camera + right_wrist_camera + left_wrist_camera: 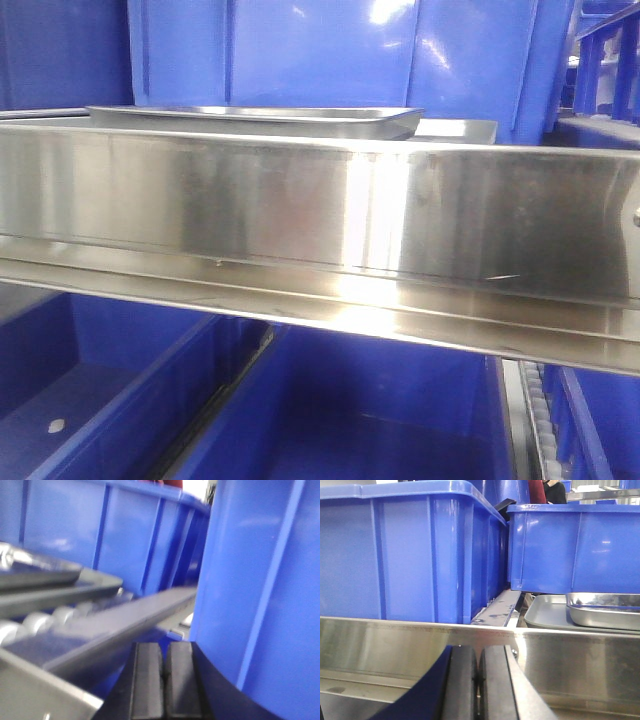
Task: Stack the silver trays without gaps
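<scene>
The left gripper (479, 680) is held level before the rail (385, 645), jaws pressed together, empty. The right gripper (164, 680) is likewise closed beside a bin (270, 590). Trays (605, 609) are seen beyond.

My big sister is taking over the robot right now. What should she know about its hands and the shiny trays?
Left gripper: shut, holding nothing, low in front of the steel shelf rail.
Right gripper: shut, empty, beside a blue bin.
Trays: in the left wrist view, a smaller silver tray rests on a flatter, wider tray behind the rail, in front of a blue bin. The front view shows a tray on the shelf above the rail.
Done: no tray is gripped; whether the pair sits flush cannot be told.
Left: probably grasp a tray and nest the stack without gaps.
</scene>
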You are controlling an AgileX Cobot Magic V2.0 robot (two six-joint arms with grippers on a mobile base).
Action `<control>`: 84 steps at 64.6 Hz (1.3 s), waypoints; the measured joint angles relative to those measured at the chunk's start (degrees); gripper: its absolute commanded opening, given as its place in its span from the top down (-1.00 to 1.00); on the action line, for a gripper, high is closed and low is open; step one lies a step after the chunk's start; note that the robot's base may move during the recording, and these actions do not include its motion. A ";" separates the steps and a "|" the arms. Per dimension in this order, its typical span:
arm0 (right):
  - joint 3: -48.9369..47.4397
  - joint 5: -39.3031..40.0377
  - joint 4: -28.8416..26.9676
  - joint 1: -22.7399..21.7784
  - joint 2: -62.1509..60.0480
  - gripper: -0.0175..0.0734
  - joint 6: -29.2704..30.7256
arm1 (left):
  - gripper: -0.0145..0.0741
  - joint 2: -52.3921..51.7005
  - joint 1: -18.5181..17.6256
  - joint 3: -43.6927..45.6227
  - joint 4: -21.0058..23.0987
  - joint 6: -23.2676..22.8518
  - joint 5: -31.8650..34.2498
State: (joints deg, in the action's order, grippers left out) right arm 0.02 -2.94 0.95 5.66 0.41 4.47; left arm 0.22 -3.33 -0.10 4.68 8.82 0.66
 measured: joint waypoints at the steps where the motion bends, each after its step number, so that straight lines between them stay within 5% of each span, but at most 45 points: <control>1: 0.00 0.43 0.00 -0.13 0.00 0.77 0.00 | 0.65 0.00 0.00 0.00 0.00 0.00 0.00; 84: 0.00 2.63 0.00 -2.10 0.00 0.77 0.09 | 0.65 0.00 0.00 0.00 0.00 0.00 0.00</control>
State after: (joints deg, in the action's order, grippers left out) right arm 0.02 -0.31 0.95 3.56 0.41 4.56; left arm 0.22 -3.33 -0.10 4.68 8.82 0.66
